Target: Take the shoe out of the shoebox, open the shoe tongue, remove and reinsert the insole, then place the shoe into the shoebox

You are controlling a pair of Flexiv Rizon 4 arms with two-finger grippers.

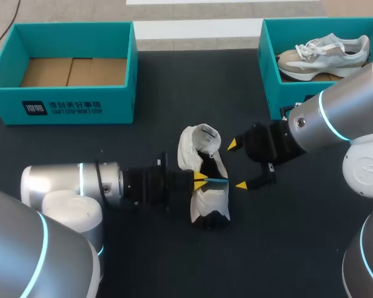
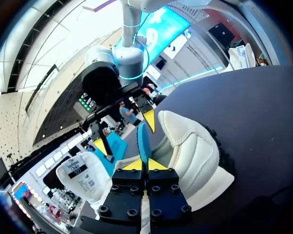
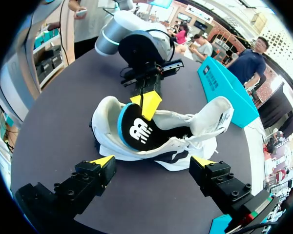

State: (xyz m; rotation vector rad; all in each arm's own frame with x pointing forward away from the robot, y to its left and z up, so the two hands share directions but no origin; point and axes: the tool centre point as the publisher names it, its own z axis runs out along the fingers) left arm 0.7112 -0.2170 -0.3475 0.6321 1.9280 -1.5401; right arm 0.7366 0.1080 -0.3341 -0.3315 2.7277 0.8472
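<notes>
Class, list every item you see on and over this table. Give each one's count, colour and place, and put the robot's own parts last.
left shoebox: 1, teal, table's far left, only brown card inside
right shoebox: 1, teal, table's far right
sneaker: 1, beige and white, inside the right shoebox
white shoe: 1, white, table's middle, between the grippers
insole: 1, black with blue edge, partly out of the white shoe
table: 1, dark
left gripper: 1, yellow tips, shut on the insole's edge
right gripper: 1, yellow tips, open, beside the white shoe

Robot lab bench: silver left arm (image 1: 62,186), silver right arm (image 1: 342,112), black desk (image 1: 143,267), open teal cardboard shoebox (image 1: 68,105).
</notes>
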